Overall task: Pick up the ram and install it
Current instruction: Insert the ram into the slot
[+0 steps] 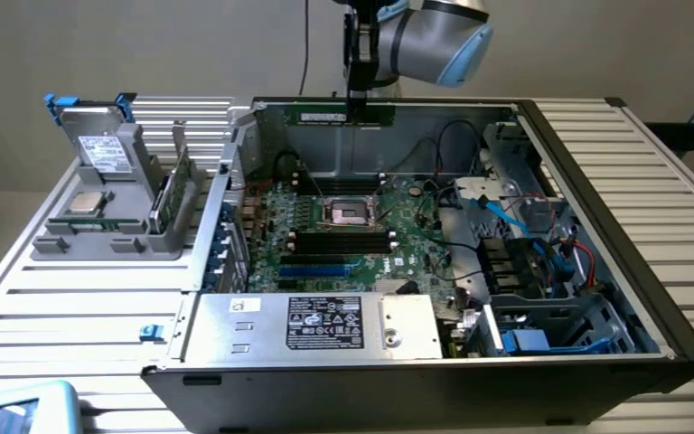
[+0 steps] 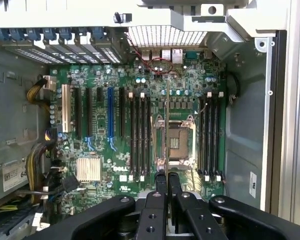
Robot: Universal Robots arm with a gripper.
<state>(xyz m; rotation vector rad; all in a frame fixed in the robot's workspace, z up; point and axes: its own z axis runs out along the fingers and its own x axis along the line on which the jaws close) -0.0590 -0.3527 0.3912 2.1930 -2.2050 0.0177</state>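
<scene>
My pincer [image 1: 357, 99] was pinched tight on the long thin green ram stick [image 1: 344, 116], above the open black computer case [image 1: 383, 389] on a white slatted table [image 1: 82, 298], grey wall [image 1: 142, 45] on the far side.

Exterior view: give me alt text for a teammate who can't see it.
The claw holds the ram level above the open computer case and its motherboard. A grey parts holder stands beside the case, on the exterior view's left.

Workshop or robotics lab: open PC tower [image 1: 444, 393] on slatted metal bench [image 1: 70, 307], parts fixture [image 1: 94, 244] beside.
</scene>
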